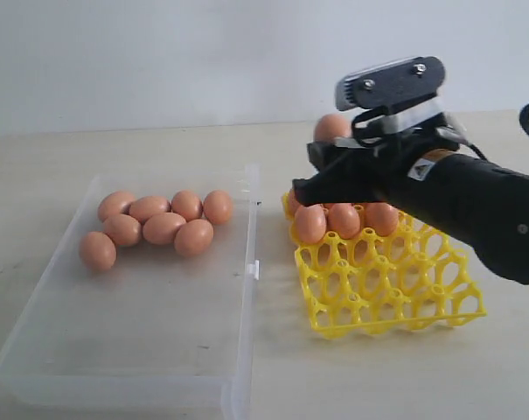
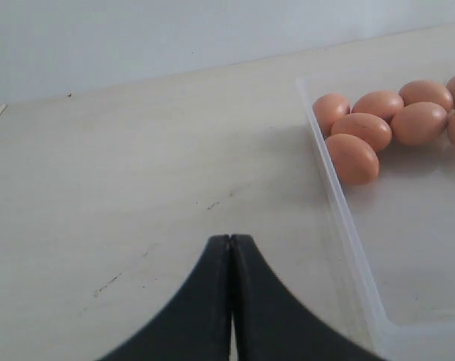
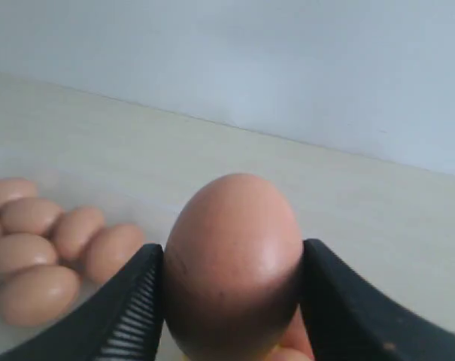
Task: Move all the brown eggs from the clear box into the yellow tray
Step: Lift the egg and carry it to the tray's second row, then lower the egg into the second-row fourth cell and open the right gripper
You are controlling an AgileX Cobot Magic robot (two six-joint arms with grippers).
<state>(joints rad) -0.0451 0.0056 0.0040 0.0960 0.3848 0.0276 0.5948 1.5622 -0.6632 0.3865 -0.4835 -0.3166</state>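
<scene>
Pale bench (image 1: pixel 72 166) carries the clear box (image 1: pixel 142 332) at left, with brown eggs (image 1: pixel 163 227) at its far end, and the yellow tray (image 1: pixel 395 289) at right. My right claw (image 3: pixel 231 263) pinches one egg (image 3: pixel 231 226) above the tray's far side; my left claw (image 2: pixel 230 248) is pressed together.

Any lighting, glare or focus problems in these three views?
Exterior view: even, soft light, only faint shadows beside the orange-brown oval eggs in the clear plastic box. Left wrist view: the shut left gripper is a featureless black shape. Right wrist view: the egg clamped in the right gripper shows a soft highlight, dark underside; eggs behind look soft.
</scene>
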